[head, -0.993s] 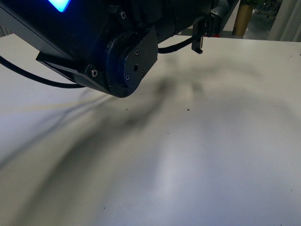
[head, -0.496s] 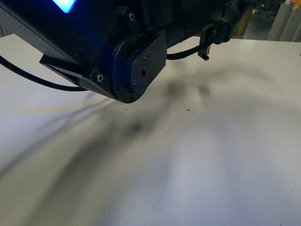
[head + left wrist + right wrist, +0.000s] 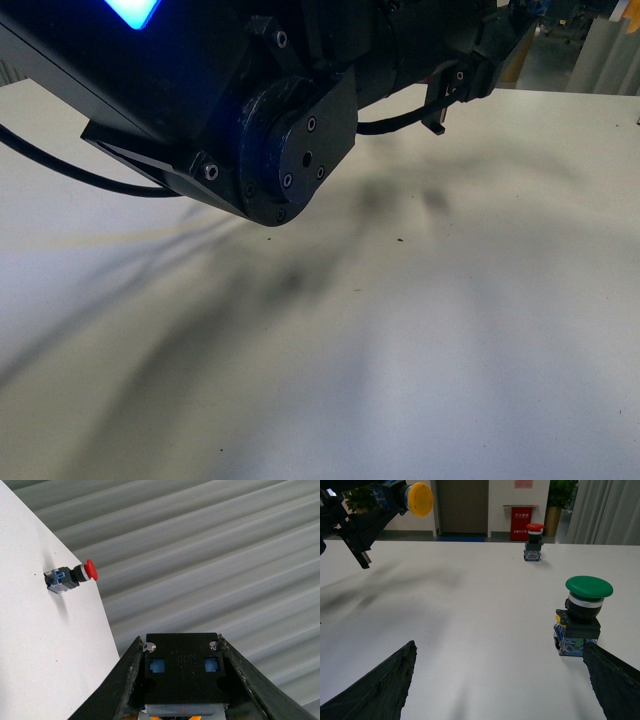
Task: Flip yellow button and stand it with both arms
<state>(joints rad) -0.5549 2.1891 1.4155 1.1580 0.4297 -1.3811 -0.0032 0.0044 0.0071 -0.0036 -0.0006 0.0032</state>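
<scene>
The left arm [image 3: 200,90] filled the upper part of the front view, hanging over the white surface [image 3: 400,350] and stretching toward its far edge. Its round joint cap [image 3: 295,155], studded with screws, faced the camera, a blue light strip [image 3: 130,10] glowed on the link above it, and a black cable [image 3: 70,175] looped beneath. The arm threw broad, soft shadows on the surface.

The left gripper [image 3: 180,640] was pinching the yellow button [image 3: 419,499]. In the left wrist view its two fingers pressed against the sides of the button's dark block, with a sliver of yellow showing below. In the right wrist view the button was held high in the air, well clear of the surface, lying sideways with its flat cap turned to the side rather than up.

The right gripper [image 3: 497,647] sat low over the surface with its fingers spread wide and nothing between them.

A green button [image 3: 587,610] stood upright on its block, just beside one of the right gripper's fingers. A red button [image 3: 535,542] also stood upright, well apart from the green one and close to the far edge of the surface. Neither of them was touched by a gripper.
</scene>
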